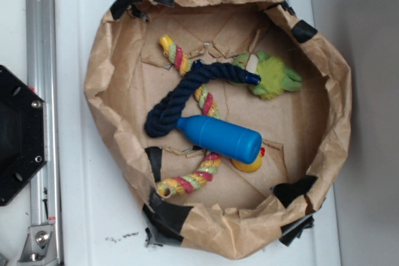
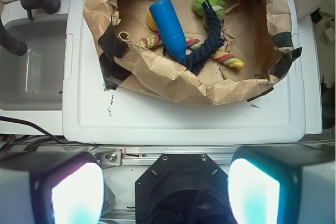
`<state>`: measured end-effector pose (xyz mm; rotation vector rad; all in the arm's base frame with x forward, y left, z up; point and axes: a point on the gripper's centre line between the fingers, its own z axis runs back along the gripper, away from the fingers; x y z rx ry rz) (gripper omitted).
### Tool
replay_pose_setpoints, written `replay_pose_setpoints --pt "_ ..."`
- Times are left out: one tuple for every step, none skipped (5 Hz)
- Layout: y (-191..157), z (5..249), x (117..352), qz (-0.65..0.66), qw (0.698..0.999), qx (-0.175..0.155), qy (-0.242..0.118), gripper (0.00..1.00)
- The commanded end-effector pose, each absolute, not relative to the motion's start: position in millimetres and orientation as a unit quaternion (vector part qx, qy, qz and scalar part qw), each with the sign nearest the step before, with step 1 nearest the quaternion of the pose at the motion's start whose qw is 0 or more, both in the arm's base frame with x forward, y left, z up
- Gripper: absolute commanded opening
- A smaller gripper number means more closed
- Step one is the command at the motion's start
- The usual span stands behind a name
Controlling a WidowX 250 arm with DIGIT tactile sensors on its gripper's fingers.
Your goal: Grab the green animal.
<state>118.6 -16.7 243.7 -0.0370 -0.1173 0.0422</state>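
While the gripper [image 2: 165, 192] hangs wide open and empty, reaching has not begun. Next it must descend onto the green animal [image 1: 269, 74], far right in the paper basket [image 1: 100, 73].

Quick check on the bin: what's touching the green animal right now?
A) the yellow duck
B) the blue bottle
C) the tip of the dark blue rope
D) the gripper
C: in the exterior view the dark blue rope ends right against the green animal, while the blue bottle and yellow duck lie apart from it and the gripper is outside the paper bin, well back from it.
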Motion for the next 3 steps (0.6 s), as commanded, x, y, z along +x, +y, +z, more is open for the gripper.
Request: replay_pose_setpoints --pt "-16.7 243.7 118.6 0.021 0.998 -0.019 -0.059 1.0" --pt "-9.2 204.7 160.5 0.028 0.997 -0.06 -0.029 1.0" --pt "1.7 172.2 204.9 0.046 0.991 -0.109 -0.065 1.0"
